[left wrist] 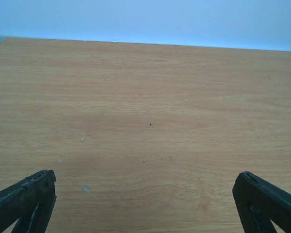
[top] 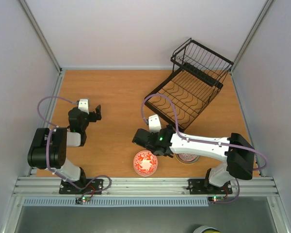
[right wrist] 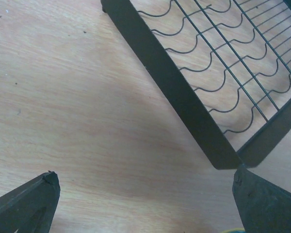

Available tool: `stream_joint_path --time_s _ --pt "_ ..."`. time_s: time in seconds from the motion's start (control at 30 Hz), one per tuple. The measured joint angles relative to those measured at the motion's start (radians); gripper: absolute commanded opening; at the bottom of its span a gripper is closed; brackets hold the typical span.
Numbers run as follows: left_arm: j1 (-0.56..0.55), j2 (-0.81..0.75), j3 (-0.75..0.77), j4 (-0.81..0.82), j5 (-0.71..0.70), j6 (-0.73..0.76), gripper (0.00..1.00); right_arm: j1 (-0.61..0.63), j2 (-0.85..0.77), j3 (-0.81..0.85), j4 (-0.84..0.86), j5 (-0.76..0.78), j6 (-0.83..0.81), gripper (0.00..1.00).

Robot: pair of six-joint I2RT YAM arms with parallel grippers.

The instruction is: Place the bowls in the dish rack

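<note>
A white bowl with a red pattern (top: 145,162) sits near the table's front edge. A second bowl with a pink pattern (top: 188,158) lies to its right, partly hidden under my right arm. The black wire dish rack (top: 189,92) stands at the back right, with no bowl in it; its near corner shows in the right wrist view (right wrist: 194,111). My right gripper (top: 137,138) (right wrist: 145,172) is open and empty above bare table, just behind the red bowl and left of the rack's corner. My left gripper (top: 96,112) (left wrist: 145,174) is open and empty over bare wood at the left.
The wooden table (top: 111,97) is walled in by pale panels at the back and sides. A metal rail (top: 145,184) runs along the front edge, where both arm bases stand. The rack's taller basket section (top: 201,56) lies against the back right corner.
</note>
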State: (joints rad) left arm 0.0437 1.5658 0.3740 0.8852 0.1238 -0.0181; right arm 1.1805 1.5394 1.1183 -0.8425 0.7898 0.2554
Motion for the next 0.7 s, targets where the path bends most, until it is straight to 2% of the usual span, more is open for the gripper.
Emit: stream_joint_path --time_s 0.43,0.67,0.7 --pt "0.000 0.000 0.000 0.000 0.000 0.000 0.99 0.003 -0.069 -0.034 0.003 -0.017 0.024 0.99" --pt "0.000 0.000 0.000 0.000 0.000 0.000 0.99 -0.029 -0.076 -0.030 0.108 -0.066 -0.110 0.99" --pt "0.000 0.000 0.000 0.000 0.000 0.000 0.99 -0.089 -0.077 -0.015 0.119 -0.102 -0.136 0.98"
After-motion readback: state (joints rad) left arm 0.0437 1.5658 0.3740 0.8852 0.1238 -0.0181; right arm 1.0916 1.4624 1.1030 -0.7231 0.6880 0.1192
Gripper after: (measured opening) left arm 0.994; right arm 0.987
